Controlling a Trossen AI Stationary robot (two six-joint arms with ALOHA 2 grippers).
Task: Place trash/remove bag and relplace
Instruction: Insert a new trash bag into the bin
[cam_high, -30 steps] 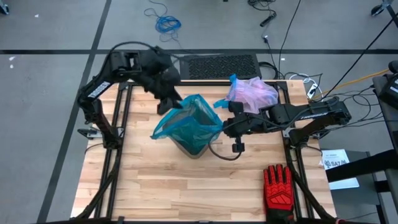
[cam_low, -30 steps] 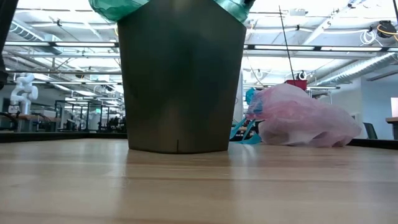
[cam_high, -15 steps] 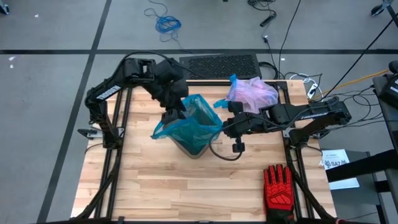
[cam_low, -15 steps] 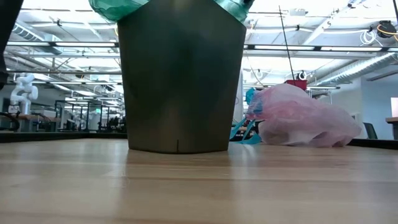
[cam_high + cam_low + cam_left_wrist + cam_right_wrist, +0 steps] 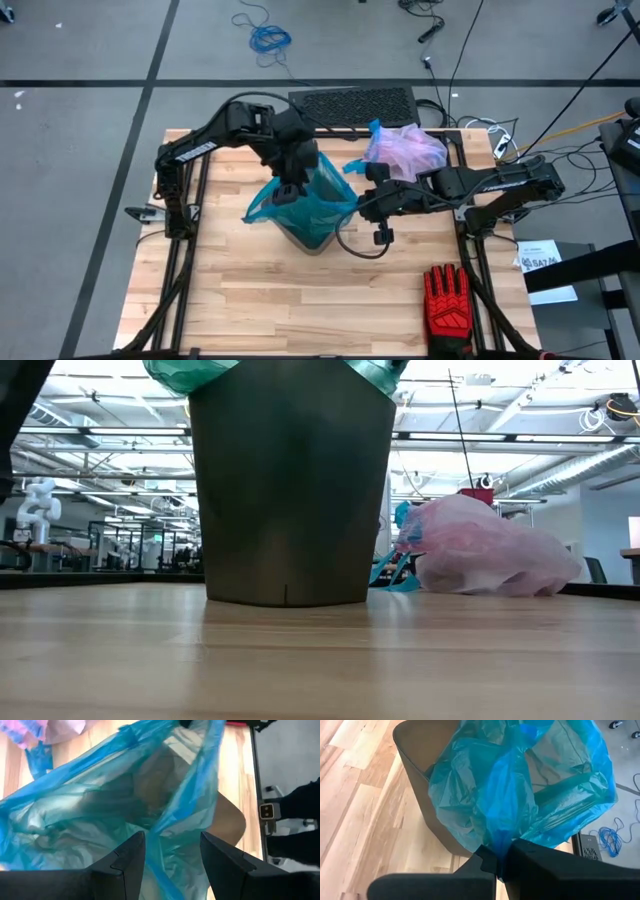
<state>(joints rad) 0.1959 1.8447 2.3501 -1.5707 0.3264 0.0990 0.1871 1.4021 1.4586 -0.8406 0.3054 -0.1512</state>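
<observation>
Crinkly teal plastic bag [image 5: 520, 795] pinched by right gripper [image 5: 501, 857] fingers.

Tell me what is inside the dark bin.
The teal bag lines the bin, its rim draped outside. The left pincer hovers open above; the right pincer pinches its edge. Its folds hide any contents.

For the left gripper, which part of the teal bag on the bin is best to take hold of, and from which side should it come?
Probably the loose rim of the teal bag on the side away from the right gripper, which already pinches the opposite edge. The left gripper hangs open just above that film, so coming down from above suits it: the plastic stands up there in a fold clear of the bin.
</observation>
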